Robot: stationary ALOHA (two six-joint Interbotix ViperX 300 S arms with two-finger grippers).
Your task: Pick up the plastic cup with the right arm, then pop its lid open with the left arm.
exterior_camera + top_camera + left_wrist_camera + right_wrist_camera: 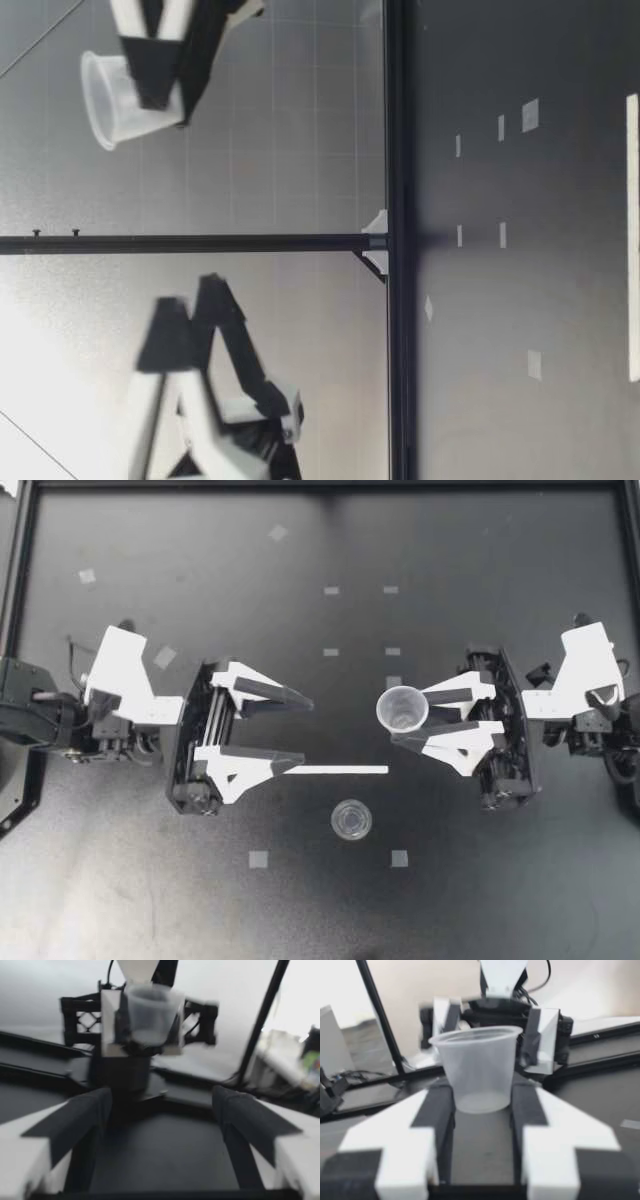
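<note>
My right gripper [408, 718] is shut on a clear plastic cup [402, 710], held upright with its mouth up. In the low view the cup [125, 100] hangs high above the table. The right wrist view has the cup [479, 1067] clamped between both fingers [436, 1110]. My left gripper [303, 732] faces it from across the middle, open and holding nothing. A thin white strip [340, 770] lies flat on the table beside the left gripper's nearer finger. A second small clear cup [351, 820] sits on the table nearer the front. From the left wrist view, the held cup [150, 1015] is straight ahead.
Small grey tape squares [258, 859] mark the black table [150, 900]. A black frame rail [320, 485] runs along the far edge. In the low view the white strip [632, 235] lies on the table close to the camera.
</note>
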